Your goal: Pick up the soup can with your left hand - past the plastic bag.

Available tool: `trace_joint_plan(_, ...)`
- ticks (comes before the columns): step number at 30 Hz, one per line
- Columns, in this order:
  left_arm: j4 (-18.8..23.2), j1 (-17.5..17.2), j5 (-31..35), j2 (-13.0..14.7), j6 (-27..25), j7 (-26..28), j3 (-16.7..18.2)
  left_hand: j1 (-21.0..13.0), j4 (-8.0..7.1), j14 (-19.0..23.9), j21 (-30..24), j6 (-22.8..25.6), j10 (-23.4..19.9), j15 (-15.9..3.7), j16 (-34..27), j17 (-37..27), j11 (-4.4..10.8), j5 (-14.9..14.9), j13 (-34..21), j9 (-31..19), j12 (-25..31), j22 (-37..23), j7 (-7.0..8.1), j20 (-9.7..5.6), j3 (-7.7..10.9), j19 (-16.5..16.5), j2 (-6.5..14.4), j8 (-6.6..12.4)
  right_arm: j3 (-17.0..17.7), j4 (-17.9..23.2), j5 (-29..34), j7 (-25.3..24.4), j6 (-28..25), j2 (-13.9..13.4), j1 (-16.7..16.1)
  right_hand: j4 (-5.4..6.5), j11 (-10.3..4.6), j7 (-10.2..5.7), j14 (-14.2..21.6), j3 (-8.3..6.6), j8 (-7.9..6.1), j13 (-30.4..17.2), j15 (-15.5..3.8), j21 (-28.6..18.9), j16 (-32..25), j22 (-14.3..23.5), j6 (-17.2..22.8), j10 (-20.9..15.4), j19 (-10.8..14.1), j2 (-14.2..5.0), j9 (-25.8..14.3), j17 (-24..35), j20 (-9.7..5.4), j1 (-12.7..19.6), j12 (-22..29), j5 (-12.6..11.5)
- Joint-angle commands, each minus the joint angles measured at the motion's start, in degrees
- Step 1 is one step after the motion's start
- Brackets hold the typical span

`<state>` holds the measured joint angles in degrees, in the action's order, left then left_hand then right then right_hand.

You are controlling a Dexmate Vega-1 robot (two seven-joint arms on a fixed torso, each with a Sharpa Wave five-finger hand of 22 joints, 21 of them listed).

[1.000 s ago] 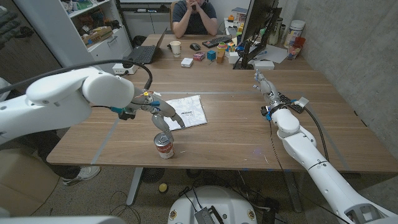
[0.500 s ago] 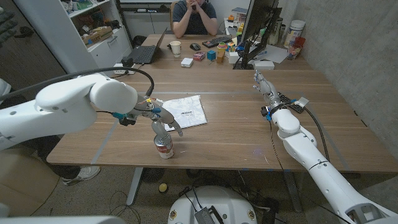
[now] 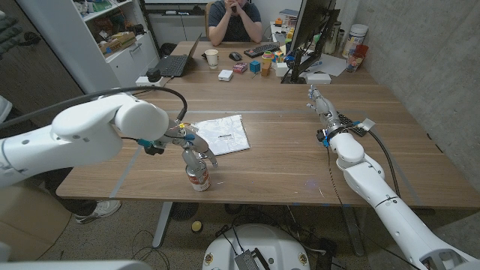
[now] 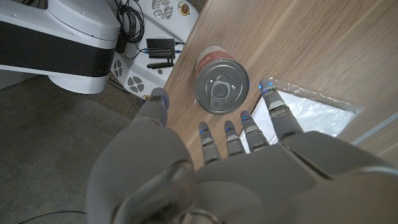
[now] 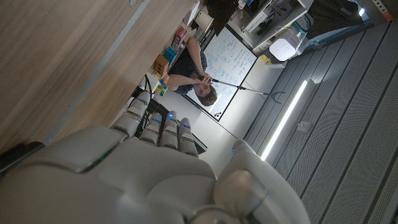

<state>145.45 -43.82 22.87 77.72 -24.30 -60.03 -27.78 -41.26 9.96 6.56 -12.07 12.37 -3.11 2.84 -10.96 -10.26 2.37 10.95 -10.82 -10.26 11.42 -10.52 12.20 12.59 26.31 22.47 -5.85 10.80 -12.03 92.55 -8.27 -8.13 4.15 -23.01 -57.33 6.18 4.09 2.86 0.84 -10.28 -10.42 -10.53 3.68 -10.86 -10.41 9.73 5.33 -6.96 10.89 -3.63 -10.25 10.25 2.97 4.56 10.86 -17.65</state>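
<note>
Near the counter [image 3: 300, 161] front edge, at the plastic bag's [image 3: 225, 135] seven o'clock, stood soup can [image 3: 198, 176]; hovered above, left hand [image 3: 193, 146], fingers apart, grasp and lift not yet made.

Bare wood surrounds the soup can [image 3: 198, 176] at the table's near edge [image 3: 247, 201]. The flat plastic bag [image 3: 225, 135] lies just behind it; the left hand [image 3: 196, 147] hovers directly above, nothing between.
</note>
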Motion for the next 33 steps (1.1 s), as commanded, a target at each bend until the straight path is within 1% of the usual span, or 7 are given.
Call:
trace_joint_plan(1, -1.4, 1.4, 4.6, -2.6, -0.3, -3.4, -3.1, -1.2, 0.01, -0.2, 0.2, -0.6, 0.3, -0.01, 0.1, -0.3, 0.12, 0.0, -0.1, -0.2, 0.0, -0.2, 0.36, -0.15, 0.53, -0.3, 0.1, 0.01, 0.2, 0.2, -0.2, -0.2, -0.5, 0.1, -0.3, 0.09, 0.05, 0.14, 0.1, 0.42, -0.56, -0.2, 0.40, -0.3, -0.6, 0.2, 0.5, -0.6, 0.2, 0.32, -0.1, 0.3, -0.09, 0.1, 0.4, -0.5)
trace_joint_plan(15, -4.3, 3.2, 8.5, -6.5, 0.5, -8.9, -6.8, -4.8, -0.10, 0.4, 0.1, -1.9, 0.1, -0.78, -0.2, -0.4, -0.65, -0.2, -0.1, -0.3, 0.3, -0.3, 0.34, -0.13, 0.86, -0.1, 1.2, -0.19, 0.4, -0.3, -0.3, -0.4, 0.3, 0.3, -0.3, 0.09, -0.02, 0.13, 0.2, 0.50, -0.54, -0.2, 0.49, -0.4, -0.6, 0.2, 0.5, -0.6, 0.3, 0.29, -0.1, 0.3, -0.11, 0.1, 0.3, -0.5)
trace_joint_plan(27, -5.8, 3.1, 13.0, -9.0, -0.6, -11.7, -9.4, -7.9, -0.26, -0.6, -0.2, -3.4, 1.8, 0.48, 0.1, -0.5, -1.20, -0.4, -0.2, -0.3, -0.1, -0.4, 0.38, -0.14, 1.16, 0.7, 2.7, -0.27, 0.4, -0.5, -0.4, 0.0, 1.4, 0.1, -0.1, 0.08, 0.05, 0.12, 0.4, 0.57, -0.53, -0.2, 0.56, -0.4, -0.6, 0.2, 0.5, -0.7, 0.2, 0.27, -0.1, 0.3, -0.01, 0.1, 0.3, -0.6)
trace_joint_plan(29, -6.1, 2.8, 14.6, -9.5, -1.1, -11.9, -10.1, -9.0, -0.38, -0.4, -0.8, -3.7, 2.0, 0.52, -0.1, -0.5, -1.46, -0.5, -0.2, -0.4, 0.0, -0.6, 0.38, -0.21, 1.29, 2.0, 3.5, -0.18, 0.4, -0.5, -0.4, 0.1, 1.3, 0.1, -0.1, 0.08, 0.04, 0.13, 0.5, 0.59, -0.53, -0.2, 0.61, -0.4, -0.6, 0.2, 0.5, -0.7, 0.2, 0.26, -0.1, 0.3, -0.05, 0.1, 0.3, -0.6)
trace_joint_plan(30, -6.1, 2.5, 15.3, -9.6, -1.3, -11.7, -10.2, -11.1, -0.47, -0.1, -2.3, -3.9, 2.1, 0.61, -0.3, -0.6, -1.58, -0.6, -0.3, -0.4, 0.2, -1.0, 0.32, -0.22, 1.37, 5.5, 4.9, 0.13, 0.4, -0.5, -0.4, 0.1, 1.4, 0.1, -0.1, 0.08, -0.01, 0.08, 0.5, 0.60, -0.53, -0.2, 0.66, -0.4, -0.6, 0.2, 0.5, -0.7, 0.3, 0.26, -0.1, 0.3, 0.00, 0.1, 0.3, -0.6)
trace_joint_plan(32, -6.0, 1.8, 16.9, -9.8, -1.9, -11.5, -10.5, -12.0, -0.52, 1.4, -3.0, -3.3, 1.5, 0.03, -0.8, -0.6, -2.01, -0.8, -0.3, -0.4, 0.6, -1.1, 0.34, -0.29, 0.82, 7.4, 5.1, 0.41, 0.4, -0.5, -0.4, 0.1, 1.4, 0.0, -0.1, 0.07, -0.03, 0.13, 0.5, 0.61, -0.54, -0.2, 0.69, -0.4, -0.7, 0.2, 0.5, -0.7, 0.3, 0.26, -0.1, 0.3, 0.02, 0.1, 0.3, -0.6)
trace_joint_plan(33, -5.8, 1.4, 18.1, -9.8, -2.4, -11.1, -10.6, -13.6, -0.42, 2.2, -4.5, -2.6, 1.2, -0.46, -0.9, -0.7, -1.83, -0.8, -0.3, -0.5, 0.7, -1.3, 0.32, -0.57, 0.33, 11.0, 5.6, 0.60, 0.4, -0.5, -0.4, 0.2, 1.5, 0.0, -0.1, 0.07, 0.06, 0.11, 0.6, 0.61, -0.55, -0.2, 0.70, -0.4, -0.7, 0.2, 0.6, -0.7, 0.3, 0.26, -0.1, 0.3, 0.03, 0.1, 0.3, -0.6)
